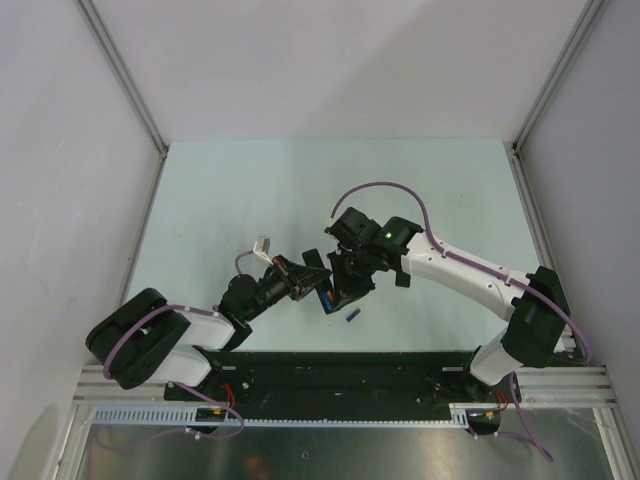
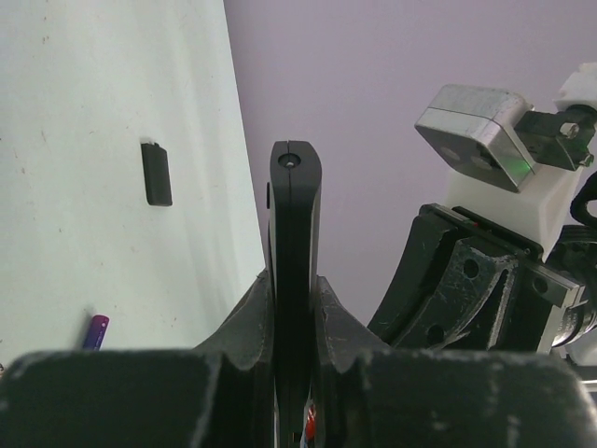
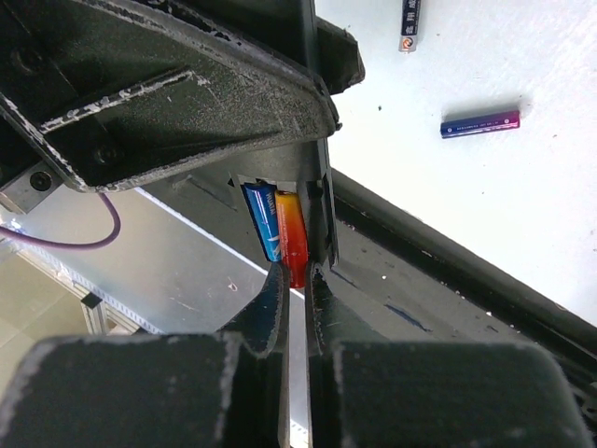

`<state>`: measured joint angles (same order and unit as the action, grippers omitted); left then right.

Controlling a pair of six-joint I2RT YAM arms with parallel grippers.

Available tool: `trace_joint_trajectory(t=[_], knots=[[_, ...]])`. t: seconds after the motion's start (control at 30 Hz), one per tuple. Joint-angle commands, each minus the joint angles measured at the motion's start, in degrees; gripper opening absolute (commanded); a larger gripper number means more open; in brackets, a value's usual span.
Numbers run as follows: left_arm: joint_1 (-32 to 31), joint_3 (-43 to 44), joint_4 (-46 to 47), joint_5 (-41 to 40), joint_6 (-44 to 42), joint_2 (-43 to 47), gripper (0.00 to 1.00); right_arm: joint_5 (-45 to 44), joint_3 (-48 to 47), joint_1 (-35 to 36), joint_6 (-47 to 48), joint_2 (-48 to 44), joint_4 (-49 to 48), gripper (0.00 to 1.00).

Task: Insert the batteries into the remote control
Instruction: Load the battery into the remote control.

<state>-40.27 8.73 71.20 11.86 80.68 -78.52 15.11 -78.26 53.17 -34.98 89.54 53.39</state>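
Over the table's (image 1: 300, 190) near middle the left tool (image 2: 294, 289) and right tool (image 3: 297, 275) crowd together, the remote control (image 2: 295, 233) wedged between them. A loose battery (image 1: 352, 317) lies below. The far half is open.

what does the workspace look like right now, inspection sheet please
surface: pale green table
job's things: remote control held by left end effector; blue battery in its bay, orange battery beside it, close to right end effector; loose blue-purple battery and dark battery on the table
clutter: small black flat piece, maybe the cover
end effectors: both shut
cables: purple cable over the right arm
surroundings: plain walls
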Motion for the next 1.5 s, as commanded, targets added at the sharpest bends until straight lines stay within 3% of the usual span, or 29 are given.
trace_joint_trajectory(t=[0.0, 0.5, 1.47], knots=[[-1.21, 1.2, 18.18, 2.82, 4.13, 2.23, 0.0, -7.91, -2.16, -0.7, -0.09, 0.9, -1.71, 0.07], [-1.13, 1.64, 18.27, 1.68, 4.83, 1.79, 0.0, -9.58, -3.57, 0.8, 0.27, 0.29, 0.93, 0.22], [-1.04, 1.73, 18.63, 1.59, 5.89, -0.84, 0.0, -11.07, -6.29, 1.85, 0.79, -2.17, 2.69, 0.37]])
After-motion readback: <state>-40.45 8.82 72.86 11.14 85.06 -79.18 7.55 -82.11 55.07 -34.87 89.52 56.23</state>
